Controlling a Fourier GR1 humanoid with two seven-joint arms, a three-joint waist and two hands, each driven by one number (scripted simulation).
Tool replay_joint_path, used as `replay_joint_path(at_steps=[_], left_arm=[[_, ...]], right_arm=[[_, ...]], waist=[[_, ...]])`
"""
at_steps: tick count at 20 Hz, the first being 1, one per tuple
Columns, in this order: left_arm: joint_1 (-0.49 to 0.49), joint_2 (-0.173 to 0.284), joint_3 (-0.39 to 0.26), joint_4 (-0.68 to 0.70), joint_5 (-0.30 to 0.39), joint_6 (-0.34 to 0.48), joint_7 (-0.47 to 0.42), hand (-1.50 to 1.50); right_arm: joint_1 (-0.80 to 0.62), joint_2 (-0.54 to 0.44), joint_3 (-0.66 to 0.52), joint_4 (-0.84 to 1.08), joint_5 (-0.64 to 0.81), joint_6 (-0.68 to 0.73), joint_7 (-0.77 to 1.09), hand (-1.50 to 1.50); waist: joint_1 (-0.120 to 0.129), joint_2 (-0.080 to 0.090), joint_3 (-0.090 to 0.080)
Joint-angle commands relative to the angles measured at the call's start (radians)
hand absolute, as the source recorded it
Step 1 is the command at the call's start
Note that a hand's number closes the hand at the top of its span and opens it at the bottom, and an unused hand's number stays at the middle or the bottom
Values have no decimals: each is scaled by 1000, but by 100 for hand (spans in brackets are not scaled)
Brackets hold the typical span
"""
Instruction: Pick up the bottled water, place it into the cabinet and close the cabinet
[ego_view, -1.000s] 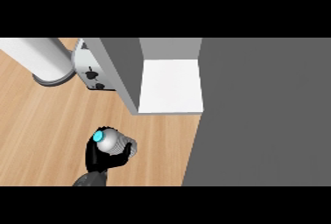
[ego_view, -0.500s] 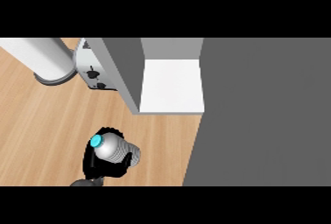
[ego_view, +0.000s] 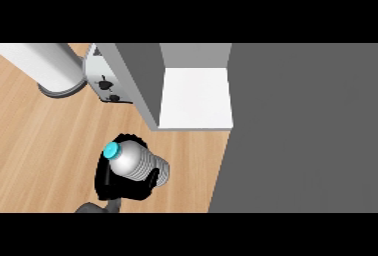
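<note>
The bottled water is a ribbed silver bottle with a cyan cap, seen from above at the lower left over the wooden counter. My left hand is shut on it, black fingers curling round its body from below and behind, and hides the lower part. The open cabinet stands up and to the right of the bottle, apart from it, with grey walls and a white shelf floor. A broad dark grey panel of the cabinet fills the view's right side. My right hand does not show.
A white cylinder stands on the counter at the upper left. Beside it a silver appliance with black knobs is partly hidden behind the cabinet's left wall. Bare wood lies left of the bottle.
The bottle looks larger and nearer the camera than a second ago, lifted in my left hand. Its spot in the view has barely shifted. The cabinet is unchanged.
</note>
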Motion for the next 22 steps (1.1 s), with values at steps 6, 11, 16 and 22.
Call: replay_joint_path(at_steps=[6, 11, 16, 22], left_arm=[[-132, -105, -14, -33, -112, 133, 122, 150], [-295, -116, 21, -74, -144, 231, 320, 150], [-351, -178, 66, 26, -207, 238, 244, 150], [-484, -170, 82, 93, -260, 311, 347, 150]], right_arm=[[-11, 10, 30, -105, 83, -3, 86, -150], [80, -43, -41, -85, -23, 29, -45, -150], [50, -41, -30, -121, 18, 23, 19, -150], [22, -6, 11, -150, 53, -4, 78, -150]], waist=[[-4, 3, -1], [-10, 3, 1], [-9, 4, 0], [-6, 2, -1]])
